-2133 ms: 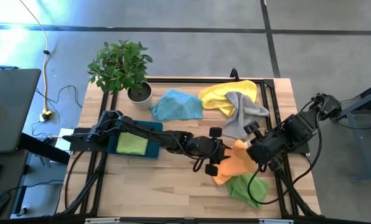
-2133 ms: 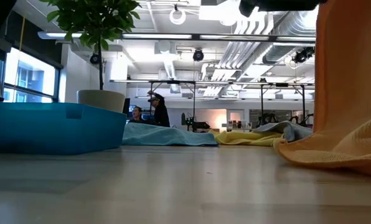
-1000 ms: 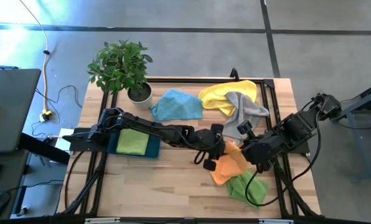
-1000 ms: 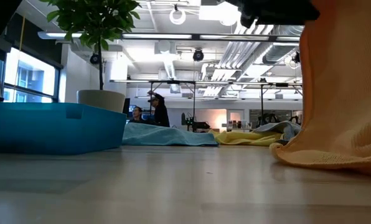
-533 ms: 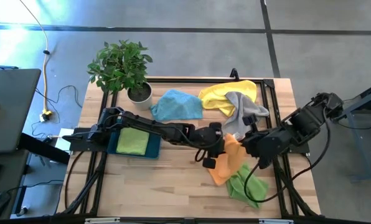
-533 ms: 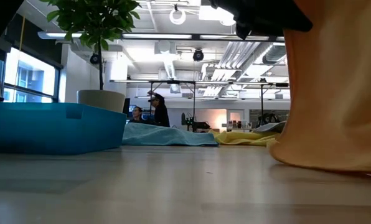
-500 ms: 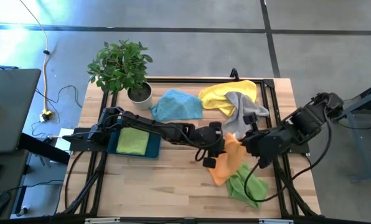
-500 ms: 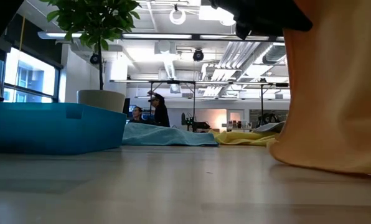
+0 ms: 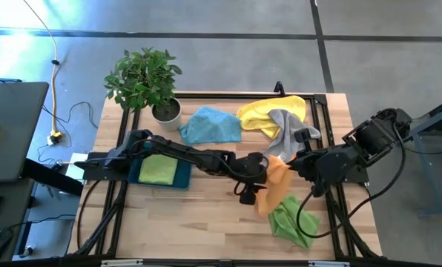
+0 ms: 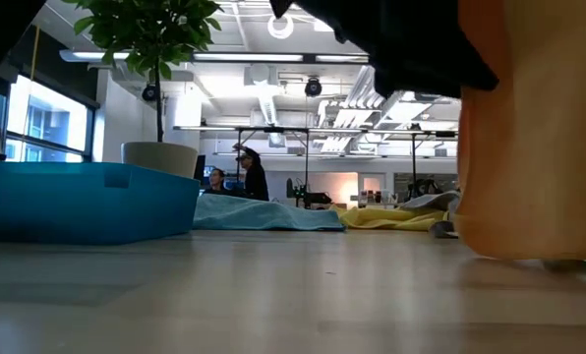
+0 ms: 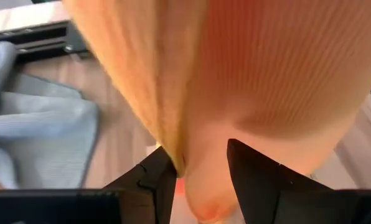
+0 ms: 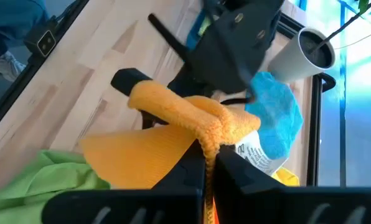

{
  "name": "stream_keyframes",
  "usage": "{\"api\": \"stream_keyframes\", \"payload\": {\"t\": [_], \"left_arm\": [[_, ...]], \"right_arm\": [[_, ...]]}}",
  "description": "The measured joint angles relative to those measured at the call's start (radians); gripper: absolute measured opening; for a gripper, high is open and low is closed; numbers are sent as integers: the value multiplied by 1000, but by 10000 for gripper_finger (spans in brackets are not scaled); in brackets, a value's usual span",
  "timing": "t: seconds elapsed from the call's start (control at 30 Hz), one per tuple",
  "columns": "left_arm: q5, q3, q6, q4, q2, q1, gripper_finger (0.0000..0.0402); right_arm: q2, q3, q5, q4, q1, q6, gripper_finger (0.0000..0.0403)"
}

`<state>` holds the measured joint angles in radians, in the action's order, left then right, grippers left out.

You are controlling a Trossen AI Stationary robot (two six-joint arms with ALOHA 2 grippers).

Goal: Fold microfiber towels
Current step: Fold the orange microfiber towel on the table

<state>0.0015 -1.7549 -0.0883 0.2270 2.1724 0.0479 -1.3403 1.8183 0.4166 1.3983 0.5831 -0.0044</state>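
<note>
Hanging from the right gripper alone, the orange towel (image 9: 275, 187) had been raised clear of the table, where half a second earlier its hem still dragged on the wood; it hung beside the lime green towel (image 9: 289, 222); the left gripper (image 11: 198, 163) was closing around one edge, fingers still apart; the right gripper (image 12: 208, 163) pinched a bunched corner; both had parted in height over the table's right half; lifted like this, the cloth could probably be spread flat for its first fold; blue, yellow and grey towels lay untouched behind.

Bare table (image 9: 206, 211) before teal tray (image 9: 184, 176)
</note>
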Motion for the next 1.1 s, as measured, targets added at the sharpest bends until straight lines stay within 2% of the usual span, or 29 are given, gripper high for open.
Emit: {"api": "stream_keyframes", "payload": {"t": [0.07,0.27,0.37,0.5,0.57,0.73,0.93,1.1], "left_arm": [[-8,0,-9,-26,12,7,131],[-141,0,-5,-56,12,15,121],[-167,0,0,-62,12,13,92],[-172,0,6,-59,12,14,25],[-171,0,7,-59,12,16,8],[-190,0,7,-59,6,29,4],[-208,0,7,36,-6,81,2],[-331,0,29,211,-40,142,1]], "right_arm": [[0,0,-1,0,0,0,0],[0,0,-3,8,0,7,0],[0,0,-3,8,0,6,0],[0,0,-4,13,1,5,0],[0,0,-4,13,0,5,0],[0,0,-4,18,0,49,0],[0,0,-6,89,0,238,0],[-33,0,-5,95,0,358,0]]}}
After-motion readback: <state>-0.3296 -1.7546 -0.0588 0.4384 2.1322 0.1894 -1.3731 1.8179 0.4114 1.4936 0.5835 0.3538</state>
